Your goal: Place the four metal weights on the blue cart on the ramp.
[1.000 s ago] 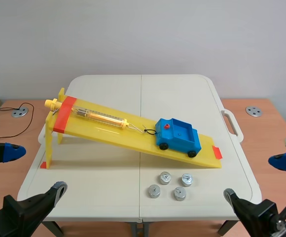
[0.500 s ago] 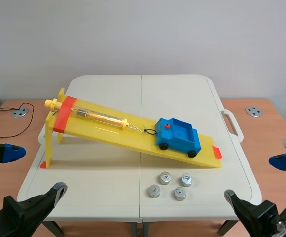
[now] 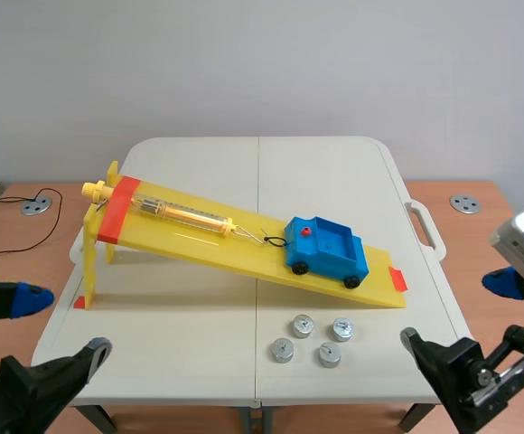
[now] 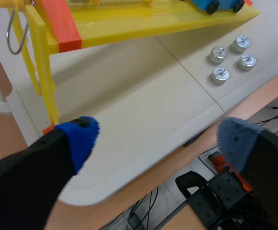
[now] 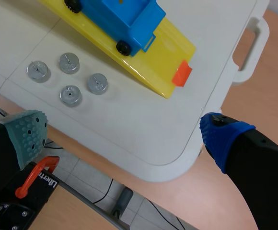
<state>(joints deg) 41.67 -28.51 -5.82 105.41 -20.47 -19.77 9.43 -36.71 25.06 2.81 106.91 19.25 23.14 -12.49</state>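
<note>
Both arms low at the near edge of the table (image 3: 181, 316), one on each side. Left gripper (image 4: 156, 141): fingers partly closed, nothing between them. Right gripper (image 5: 122, 129): wide apart and empty.

Four metal weights (image 3: 304, 325) lie in a loose square on the table top, just in front of the low end of the ramp (image 3: 199, 237), right of the table's middle seam. None touches another. Each has a small knob on top.

Blue cart (image 3: 327, 250) sits low on the ramp, hooked by a short cord to a spring scale (image 3: 181, 214) that lies along the upper slope. No weight shows in its bed.

Step in hand, as I judge it: the first pick, not yet begun. All four weights are left to do.

Next move, likely: the right gripper is the closer one, with the weights ahead of its fingers in its wrist view. It needs to come forward and down over one weight and close across its sides without nudging the neighbours. Setting it in the bed calls for care, since the cart can roll on its cord.
</note>
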